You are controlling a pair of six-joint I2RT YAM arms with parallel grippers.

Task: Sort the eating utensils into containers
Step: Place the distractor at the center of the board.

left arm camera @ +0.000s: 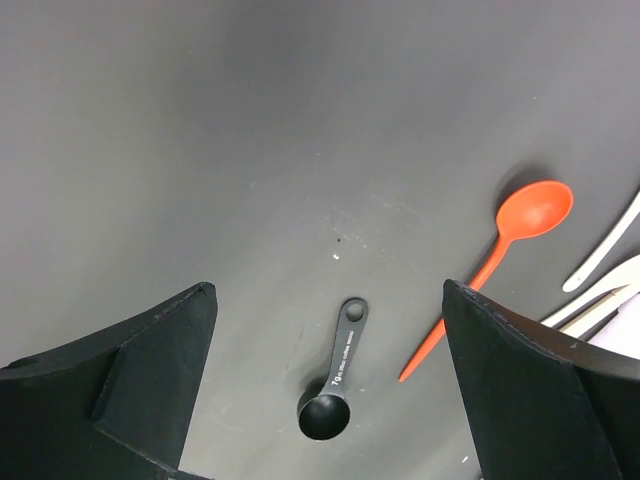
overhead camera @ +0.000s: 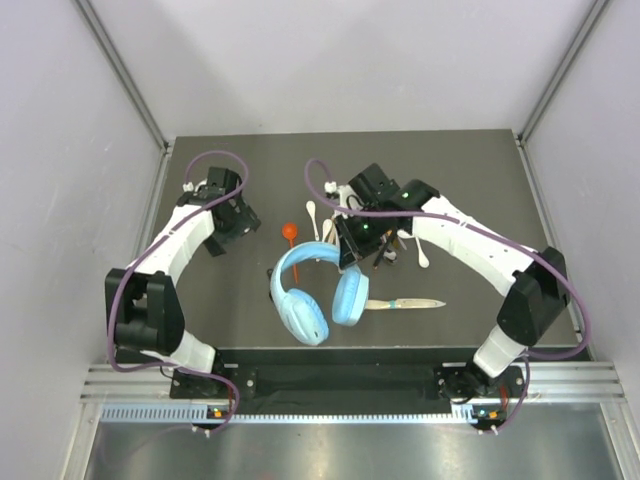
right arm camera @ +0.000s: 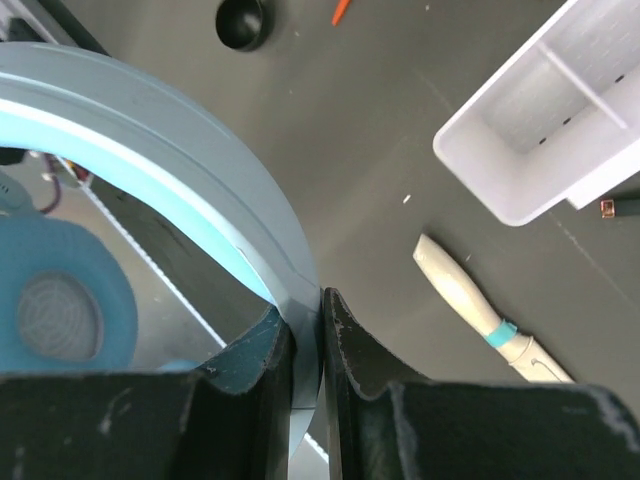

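Left end effector (left arm camera: 326, 290) wide open, empty, above small black plastic scoop spoon (left arm camera: 335, 385); likely light, stiff, slick; pinch mid-handle; right end effector (right arm camera: 305, 315) clamps light-blue headphones (right arm camera: 180, 130) at band.

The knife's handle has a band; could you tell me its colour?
Teal; the band shows best in the right wrist view.

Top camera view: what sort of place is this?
Probably a robot lab cell: a black table boxed in by plain white panels, with the left arm and right arm bolted to an aluminium rail.
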